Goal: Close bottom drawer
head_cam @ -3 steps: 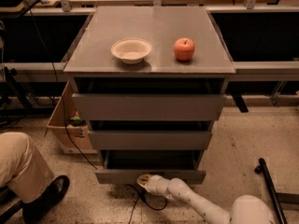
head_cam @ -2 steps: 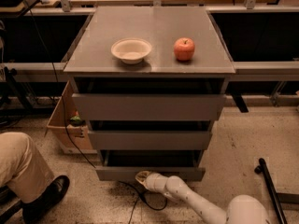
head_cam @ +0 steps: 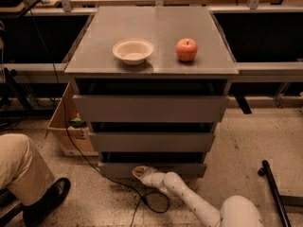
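The bottom drawer (head_cam: pixel 180 169) is the slimmest grey front at the foot of the grey cabinet (head_cam: pixel 151 108). It stands slightly out, less far than the two drawers above it. My gripper (head_cam: pixel 140 172) is at the end of the white arm (head_cam: pixel 189 200) that reaches in from the lower right. It is low near the floor and rests against the left-middle of that drawer front.
A white bowl (head_cam: pixel 133 50) and a red apple (head_cam: pixel 187 49) sit on the cabinet top. A cardboard box (head_cam: pixel 68 124) stands to the left. A person's leg and black shoe (head_cam: pixel 45 200) are at lower left. A black cable (head_cam: pixel 123 186) lies on the floor.
The bottom drawer front has moved inward toward the cabinet, and my gripper has followed it, staying against the front.
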Tool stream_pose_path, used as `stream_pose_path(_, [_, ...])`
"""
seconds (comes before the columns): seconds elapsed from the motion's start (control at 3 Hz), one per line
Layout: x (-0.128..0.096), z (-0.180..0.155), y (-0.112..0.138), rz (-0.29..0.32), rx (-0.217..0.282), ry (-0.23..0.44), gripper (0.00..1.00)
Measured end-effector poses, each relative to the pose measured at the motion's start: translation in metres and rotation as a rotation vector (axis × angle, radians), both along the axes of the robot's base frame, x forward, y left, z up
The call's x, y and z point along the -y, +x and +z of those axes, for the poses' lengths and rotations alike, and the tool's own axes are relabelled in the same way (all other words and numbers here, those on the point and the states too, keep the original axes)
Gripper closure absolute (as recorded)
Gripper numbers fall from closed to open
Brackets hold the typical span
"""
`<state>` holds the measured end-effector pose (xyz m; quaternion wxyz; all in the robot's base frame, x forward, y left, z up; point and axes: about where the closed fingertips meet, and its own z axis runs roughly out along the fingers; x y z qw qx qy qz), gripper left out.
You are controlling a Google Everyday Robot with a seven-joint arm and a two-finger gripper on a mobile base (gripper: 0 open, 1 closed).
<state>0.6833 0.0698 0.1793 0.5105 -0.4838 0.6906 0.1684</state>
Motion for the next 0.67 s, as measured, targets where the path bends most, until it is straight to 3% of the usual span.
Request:
stream_pose_path(0.33, [-0.0164,0.0096,0.0178,0.01,0.04,0.024,1.0])
stream_pose_path(0.67, [-0.0207,0.0081,0.0161,0.031,0.033,0.037,1.0])
